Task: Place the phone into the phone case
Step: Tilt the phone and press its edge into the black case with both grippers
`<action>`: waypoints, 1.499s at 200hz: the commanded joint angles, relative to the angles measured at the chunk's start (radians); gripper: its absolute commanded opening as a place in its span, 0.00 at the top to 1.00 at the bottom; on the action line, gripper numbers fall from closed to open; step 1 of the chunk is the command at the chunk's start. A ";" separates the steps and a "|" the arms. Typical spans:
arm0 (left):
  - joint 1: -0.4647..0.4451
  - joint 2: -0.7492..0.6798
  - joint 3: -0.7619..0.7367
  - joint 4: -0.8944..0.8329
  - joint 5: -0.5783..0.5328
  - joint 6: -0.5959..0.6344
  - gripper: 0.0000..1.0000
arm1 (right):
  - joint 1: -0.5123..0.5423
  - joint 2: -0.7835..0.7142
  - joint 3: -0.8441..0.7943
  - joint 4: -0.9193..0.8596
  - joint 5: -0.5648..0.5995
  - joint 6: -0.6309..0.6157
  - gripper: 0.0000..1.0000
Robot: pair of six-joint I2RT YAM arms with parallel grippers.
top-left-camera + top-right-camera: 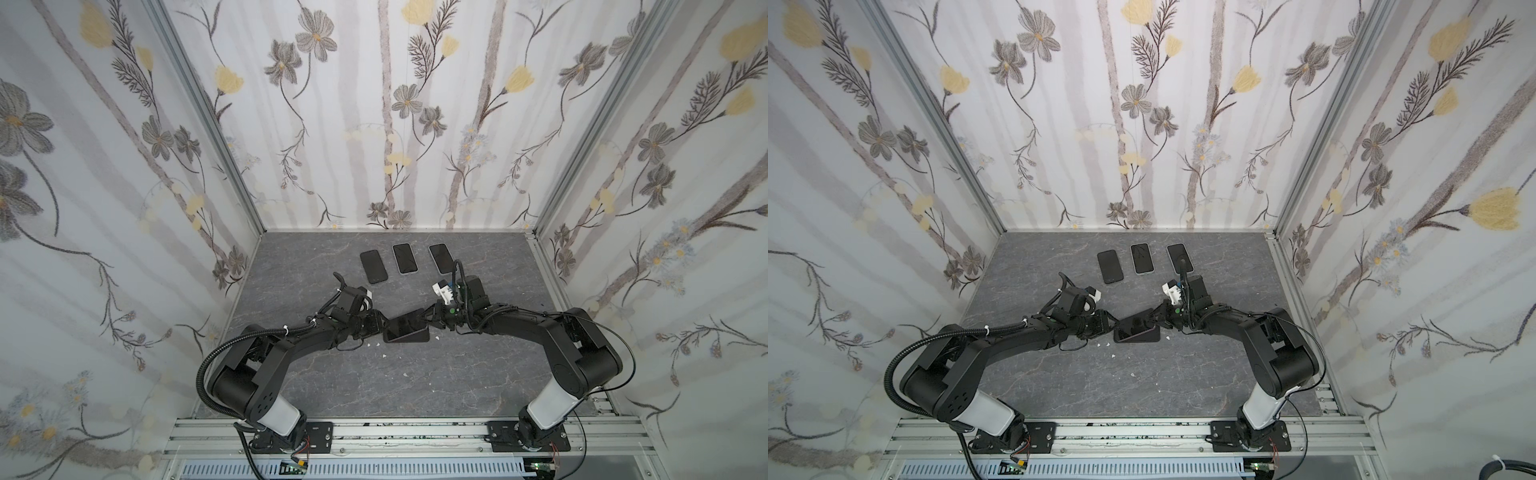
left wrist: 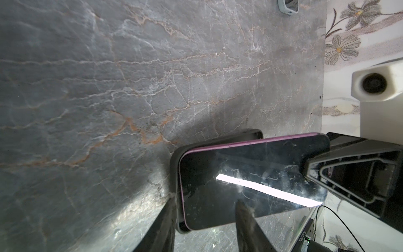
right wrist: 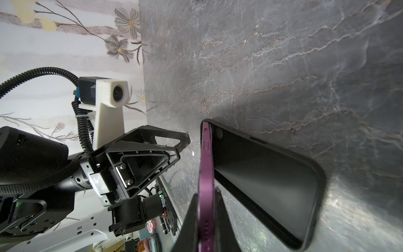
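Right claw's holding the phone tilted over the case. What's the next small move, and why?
Probably lower the right claw so the phone swings down into the case. The phone's far end sits in the case next to the open left claw, while the gripped end is tilted up off it. The case lies flat on the table, so pressing down should seat it.

Four phones (image 1: 373, 266) (image 1: 404, 258) (image 1: 439, 257) (image 1: 405, 324), one phone case (image 1: 406, 339), two grippers (image 1: 381, 325) (image 1: 424, 319)

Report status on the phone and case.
Right gripper shut on purple phone, tilted, one end resting in black case. Left gripper open at case end. Nothing blocking.
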 commanded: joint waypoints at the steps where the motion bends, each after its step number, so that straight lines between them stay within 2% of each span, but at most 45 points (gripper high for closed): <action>1: 0.000 0.014 -0.003 0.037 -0.011 -0.008 0.57 | -0.001 0.009 -0.003 0.029 -0.021 0.009 1.00; 71: -0.007 0.045 -0.035 0.105 0.003 -0.049 0.57 | -0.011 0.031 -0.059 0.093 -0.008 0.043 1.00; 170: -0.089 0.064 -0.036 0.148 0.016 -0.098 0.57 | -0.014 0.073 -0.124 0.181 -0.008 0.075 1.00; 200: -0.090 0.060 -0.017 0.090 -0.050 -0.053 0.57 | -0.021 0.099 -0.124 0.163 -0.024 0.051 1.00; 242: -0.090 0.059 -0.005 0.046 -0.113 -0.018 0.57 | -0.037 0.099 -0.119 0.074 0.052 -0.020 1.00; 300: -0.090 0.054 -0.002 0.012 -0.138 0.005 0.57 | -0.037 0.112 -0.102 0.021 0.097 -0.061 0.90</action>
